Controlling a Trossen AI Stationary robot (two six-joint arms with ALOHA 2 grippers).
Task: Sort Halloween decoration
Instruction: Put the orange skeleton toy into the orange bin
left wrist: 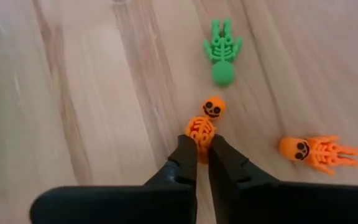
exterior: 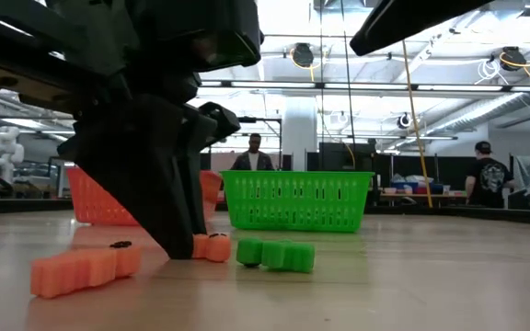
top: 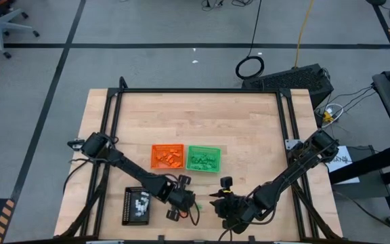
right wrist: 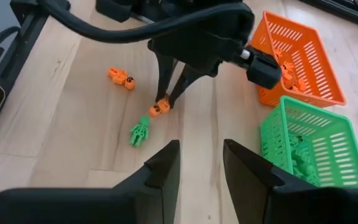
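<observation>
Now the left gripper [left wrist: 202, 149] is down on the table [top: 249, 122], near its front edge, at about 6 o'clock from the orange tray [top: 167, 156]. Its two dark fingers [left wrist: 182, 163] are closed almost fully on a small orange skeleton [left wrist: 201, 129], pinching it at the lower body. This trinket is a flat plastic figure with a ribbed chest and a round head [left wrist: 214, 107] that carries a black face; it lies on the wood and the head sticks out past the fingertips.

Two more trinkets lie loose close by. A green skeleton [left wrist: 221, 51] of the same shape lies just beyond the held one, its round head pointing toward the gripper. A second orange skeleton [left wrist: 319, 151] lies apart, on the other side of the fingers. In the right wrist view the three form a small group: the held one [right wrist: 161, 107], the green one [right wrist: 139, 131] at 7 o'clock from it, and the other orange one [right wrist: 121, 76] at 10 o'clock.

The orange tray holds orange pieces, and the green tray [top: 204, 158], touching it at 3 o'clock, holds green pieces. A black tray [top: 137, 205] with white pieces lies at 9 o'clock from the left gripper.

The right gripper [right wrist: 201, 163] hovers at 3 o'clock from the left one, fingers apart and empty.
</observation>
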